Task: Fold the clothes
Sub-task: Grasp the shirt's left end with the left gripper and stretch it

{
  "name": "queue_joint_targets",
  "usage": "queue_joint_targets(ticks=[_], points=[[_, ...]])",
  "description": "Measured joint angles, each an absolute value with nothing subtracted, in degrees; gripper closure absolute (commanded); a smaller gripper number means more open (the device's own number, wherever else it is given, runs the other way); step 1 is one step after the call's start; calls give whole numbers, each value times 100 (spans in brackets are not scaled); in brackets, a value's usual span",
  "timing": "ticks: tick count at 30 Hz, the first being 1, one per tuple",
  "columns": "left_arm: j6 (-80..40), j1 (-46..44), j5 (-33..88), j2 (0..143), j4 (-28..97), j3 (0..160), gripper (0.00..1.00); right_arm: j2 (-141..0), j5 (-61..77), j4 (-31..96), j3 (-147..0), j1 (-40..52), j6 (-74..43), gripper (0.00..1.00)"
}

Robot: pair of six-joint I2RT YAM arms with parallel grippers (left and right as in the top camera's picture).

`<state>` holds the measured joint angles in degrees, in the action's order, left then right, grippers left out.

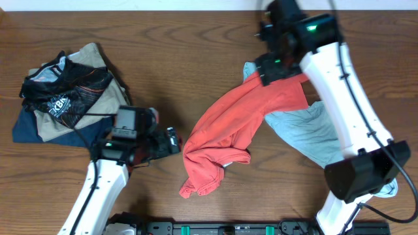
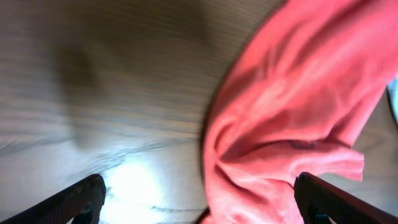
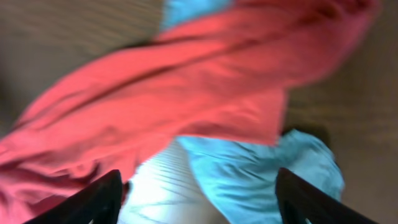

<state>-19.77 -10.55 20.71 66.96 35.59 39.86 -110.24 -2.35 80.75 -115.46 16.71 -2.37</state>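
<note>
A coral-red T-shirt [image 1: 228, 124] lies crumpled across the middle of the table, bunched at its lower left end. Its upper right part lies over a pale grey-blue shirt [image 1: 307, 130]. My right gripper [image 1: 264, 73] hovers at the red shirt's upper right end. It is open in the right wrist view [image 3: 199, 202], with nothing between its fingers, over the red T-shirt [image 3: 174, 87] and the blue shirt [image 3: 261, 168]. My left gripper [image 1: 171, 140] is open just left of the bunched end. In the left wrist view [image 2: 205, 208] the red T-shirt [image 2: 292, 106] fills the right half.
A heap of other garments [image 1: 62, 94], black, tan and navy, lies at the far left of the wooden table [image 1: 183, 39]. A black rail runs along the front edge [image 1: 228, 228]. The right arm [image 1: 353, 111] crosses over the blue shirt.
</note>
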Motion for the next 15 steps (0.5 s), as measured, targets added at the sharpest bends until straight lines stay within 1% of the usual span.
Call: queue_joint_targets(ticks=[6, 10, 11, 12, 14, 15], points=[[-1940, -1750, 2086, 7319, 3183, 3990, 2, -11024, -145, 8156, -10873, 805, -386, 21], [-1988, -2018, 2088, 7924, 2923, 3990, 2, -11024, 19, 8060, -10210, 458, -368, 21], [-2029, -2071, 2086, 8071, 2860, 3990, 0, -11024, 69, 8018, -10036, 414, -344, 21], [-2080, -2119, 2084, 8211, 2794, 3990, 9, -11024, 119, 7950, -9854, 386, -320, 21], [-2228, -2209, 2088, 8466, 2659, 3990, 33, -11024, 215, 7808, -9520, 381, -270, 20], [-2259, -2248, 2095, 8567, 2624, 3990, 47, -11024, 261, 7699, -9345, 381, -246, 21]])
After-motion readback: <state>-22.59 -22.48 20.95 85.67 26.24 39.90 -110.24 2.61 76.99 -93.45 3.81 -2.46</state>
